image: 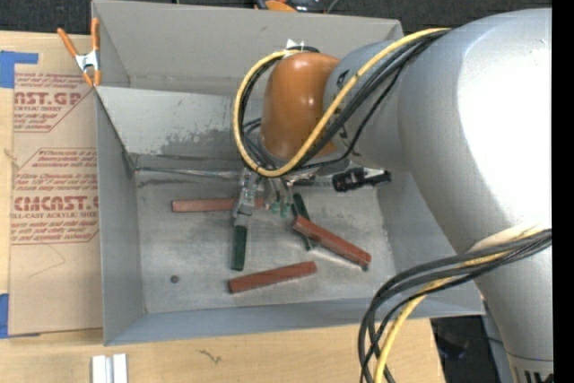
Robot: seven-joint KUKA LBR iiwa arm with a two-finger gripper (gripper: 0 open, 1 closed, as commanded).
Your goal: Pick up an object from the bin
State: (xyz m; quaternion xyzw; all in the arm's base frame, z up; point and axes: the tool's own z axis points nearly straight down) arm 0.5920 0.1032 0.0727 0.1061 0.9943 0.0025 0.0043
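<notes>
Three red-brown sticks and one dark green stick lie in the bin. The gripper hangs low, just over the green one's top end (open or closed, I cannot tell).

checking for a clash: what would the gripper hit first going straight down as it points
Probably the right end of the reddish-brown flat stick, which runs under the gripper. Depth is unclear from above, so it could instead pass beside it and reach the bin floor.
</notes>
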